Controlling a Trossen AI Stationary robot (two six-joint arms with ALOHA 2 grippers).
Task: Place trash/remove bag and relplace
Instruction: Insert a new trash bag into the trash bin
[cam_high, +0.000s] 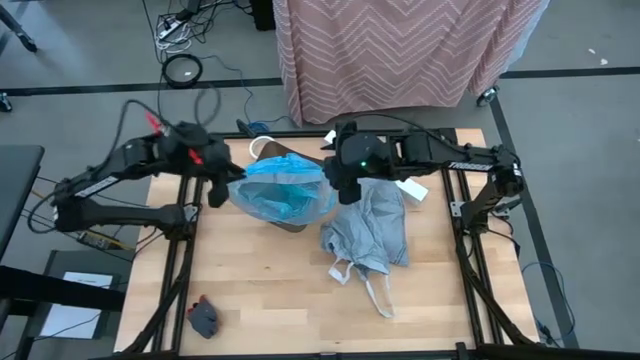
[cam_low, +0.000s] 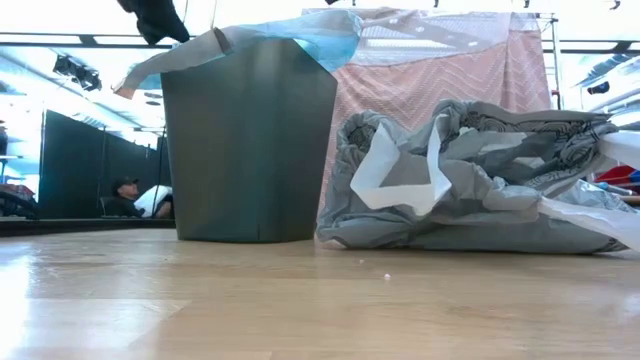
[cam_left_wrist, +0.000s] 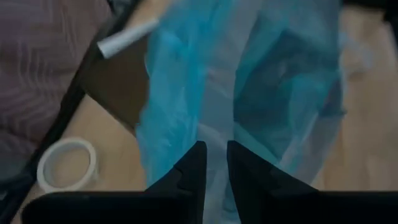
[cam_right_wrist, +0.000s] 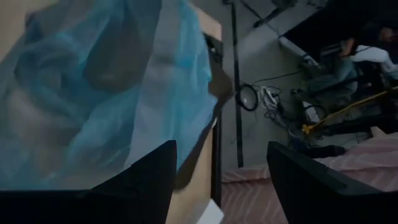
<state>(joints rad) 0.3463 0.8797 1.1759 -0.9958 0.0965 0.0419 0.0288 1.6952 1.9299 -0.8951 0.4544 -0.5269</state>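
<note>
A translucent turquoise bag (cam_high: 285, 192) lies spread over the mouth of a dark bin (cam_low: 250, 140), and its edge (cam_low: 290, 35) drapes over the rim. My left gripper (cam_high: 222, 190) is at the bag's left edge, slightly open and not yet holding the film. My right gripper (cam_high: 340, 188) hovers open at the bag's right edge, with the film beside one finger (cam_right_wrist: 155, 180). The light grey bag (cam_high: 370, 235) lies crumpled on the table right of the bin, its loop handles (cam_high: 375, 295) trailing toward the near edge. No scattered litter shows on the table. My left gripper (cam_left_wrist: 216, 165) has yet to pinch the turquoise bag's film (cam_left_wrist: 214, 134) between its two nearly closed fingers, at the bag's left edge over the bin rim. The fingers slant down from the table's left side. The bag stays draped across the bin's mouth.
A white tape ring (cam_high: 262, 148) lies on the table behind the bin, also seen as the ring (cam_left_wrist: 67, 163) in the left wrist view. A white box (cam_high: 412, 188) sits by the right arm. A small dark object (cam_high: 203, 317) rests near the table's near-left corner. Bare wood lies toward the near edge.
</note>
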